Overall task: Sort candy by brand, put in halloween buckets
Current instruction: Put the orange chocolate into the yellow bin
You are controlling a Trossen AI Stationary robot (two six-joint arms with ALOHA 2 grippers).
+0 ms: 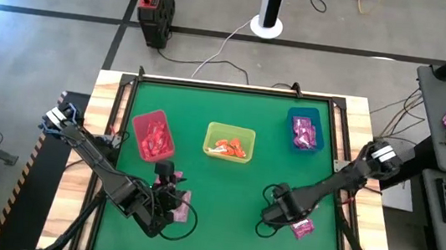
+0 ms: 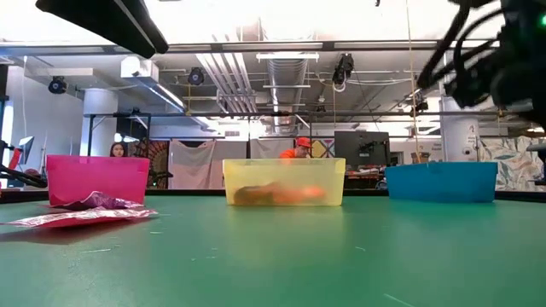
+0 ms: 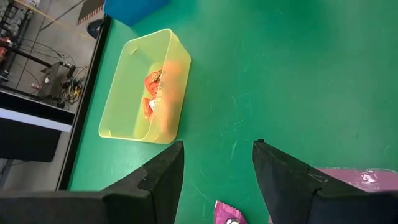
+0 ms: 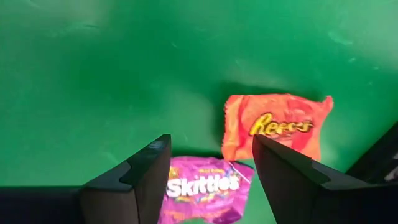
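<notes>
Right wrist view: the right gripper (image 4: 210, 163), fingers spread wide and empty, hangs over a shiny magenta Skittles packet (image 4: 205, 190) just beside an orange Reese's packet (image 4: 273, 127); the left gripper (image 3: 217, 165) is likewise wide.

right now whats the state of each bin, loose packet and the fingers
red bin: holds reddish packets
yellow bin: holds orange packets
blue bin: holds magenta packets
Skittles packet: loose on the mat, below the right gripper
Reese's packet: loose on the mat
left gripper: fingers open, empty, pink packets beside it
right gripper: fingers open, empty
</notes>
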